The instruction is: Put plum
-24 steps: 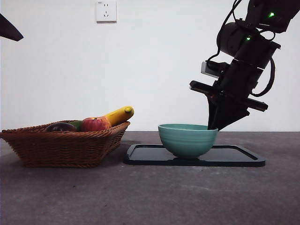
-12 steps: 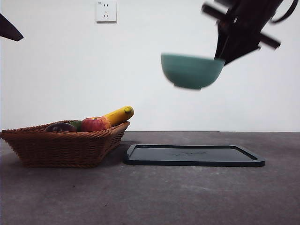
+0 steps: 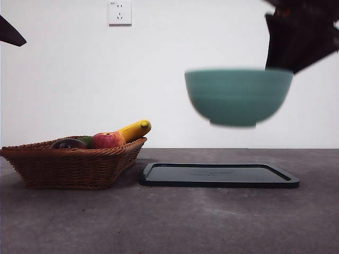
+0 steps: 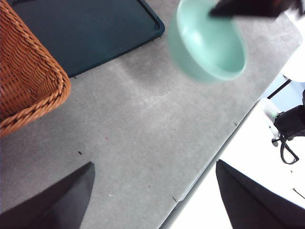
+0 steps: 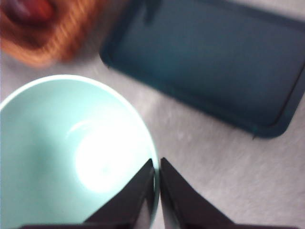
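Your right gripper [image 5: 156,179] hangs high above the table, its two jaws pinched onto the rim of the bowl [image 3: 238,96], one inside and one outside. Your left gripper [image 4: 152,191] waits raised off to the side, jaws spread wide.

Plum [image 3: 68,143]: dark purple-maroon, glossy, round, sitting in the wicker basket [image 3: 74,164] toward its left side in the front view. Only its top shows above the rim; it lies just beside the green fruit [image 3: 86,140], with the red apple [image 3: 106,140] a little further right. Nothing is gripping it.
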`<action>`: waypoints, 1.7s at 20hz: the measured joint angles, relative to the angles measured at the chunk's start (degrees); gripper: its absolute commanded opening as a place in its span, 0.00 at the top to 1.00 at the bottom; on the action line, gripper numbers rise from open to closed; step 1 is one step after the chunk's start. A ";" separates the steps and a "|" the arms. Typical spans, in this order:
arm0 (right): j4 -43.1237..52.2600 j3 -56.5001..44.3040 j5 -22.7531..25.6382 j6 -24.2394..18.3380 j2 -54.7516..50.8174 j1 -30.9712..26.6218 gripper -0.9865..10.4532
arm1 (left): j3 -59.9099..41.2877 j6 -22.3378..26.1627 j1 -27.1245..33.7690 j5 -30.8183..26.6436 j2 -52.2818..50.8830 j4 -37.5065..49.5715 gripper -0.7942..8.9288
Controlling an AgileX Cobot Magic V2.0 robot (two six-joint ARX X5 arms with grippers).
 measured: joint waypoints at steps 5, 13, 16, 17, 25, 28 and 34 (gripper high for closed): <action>7.39 -7.76 1.03 0.74 0.00 2.75 0.90 | 0.00 0.00 0.00 0.00 0.00 0.00 0.50; 13.92 -15.98 1.11 3.37 0.00 4.83 0.90 | 0.00 0.00 0.00 0.00 0.00 0.02 0.50; 16.37 -16.85 1.14 4.42 0.09 5.40 0.90 | 0.00 0.00 0.00 0.00 0.00 0.00 0.50; 16.39 -16.92 1.14 4.63 0.46 5.44 0.90 | 0.00 0.00 0.00 0.00 0.00 0.00 0.50; 18.91 -17.07 2.05 5.05 6.01 6.56 0.90 | 0.00 0.00 0.00 0.00 0.00 0.00 0.50; 18.97 -17.09 2.80 5.09 6.36 6.91 0.90 | 0.00 0.00 0.00 0.00 0.00 -0.02 0.50; 18.95 -17.09 2.78 5.95 6.21 6.99 0.71 | 0.00 0.00 0.00 0.00 0.00 -0.02 0.50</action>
